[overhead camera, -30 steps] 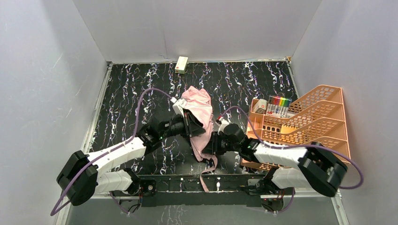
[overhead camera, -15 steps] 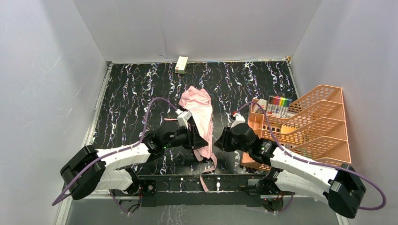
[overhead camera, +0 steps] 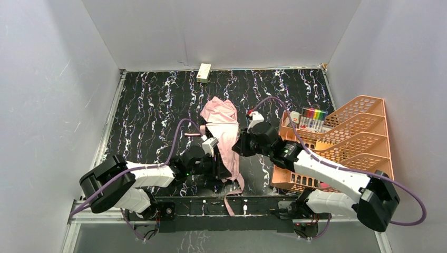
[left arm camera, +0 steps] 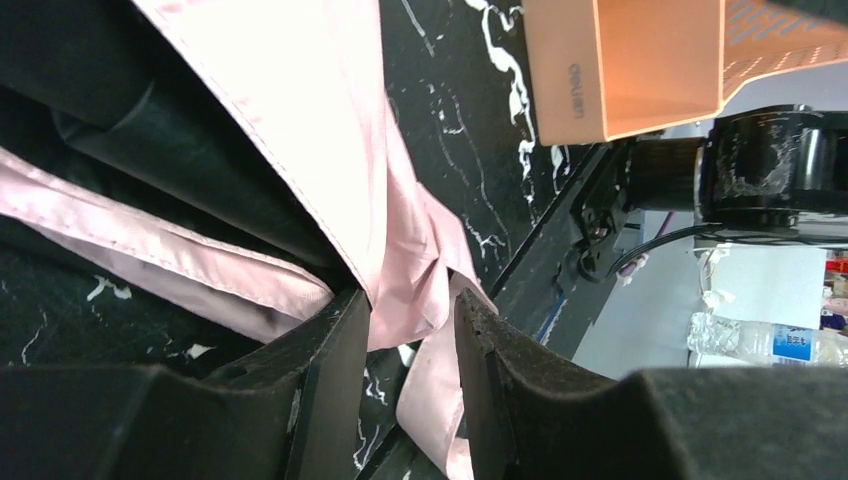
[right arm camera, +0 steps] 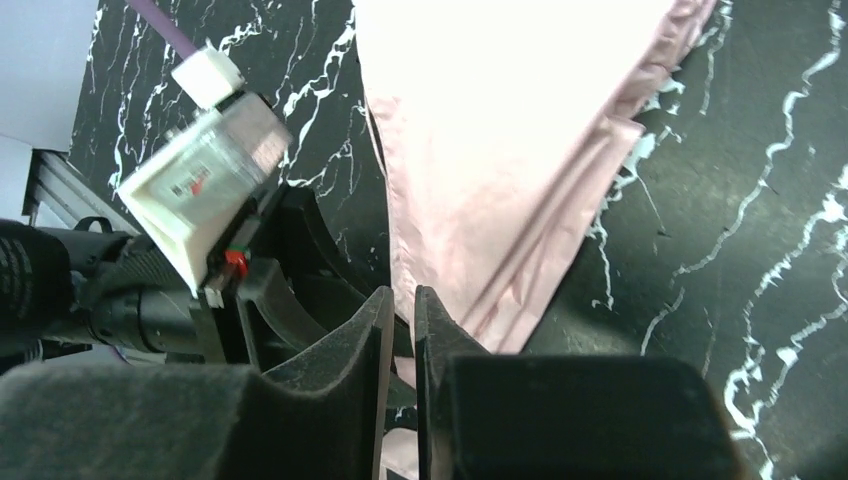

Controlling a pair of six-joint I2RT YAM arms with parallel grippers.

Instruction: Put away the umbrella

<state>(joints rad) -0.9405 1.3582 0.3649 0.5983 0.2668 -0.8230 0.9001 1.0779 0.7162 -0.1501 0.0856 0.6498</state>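
Since the left gripper [left arm camera: 405, 330] is part open at a bunched fold of the umbrella [overhead camera: 224, 124], crumpled just left of the orange rack [overhead camera: 358, 137], the right gripper [right arm camera: 402, 300], fingers pressed together on nothing, should spread. It can then catch the loose canopy and gather it snug.

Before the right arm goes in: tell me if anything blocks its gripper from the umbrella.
Nothing visible does. The right gripper, shut, hangs just beside the umbrella's right edge, with no object in the gap. The left gripper is part open at the pink fabric at the near end, clear of that side.
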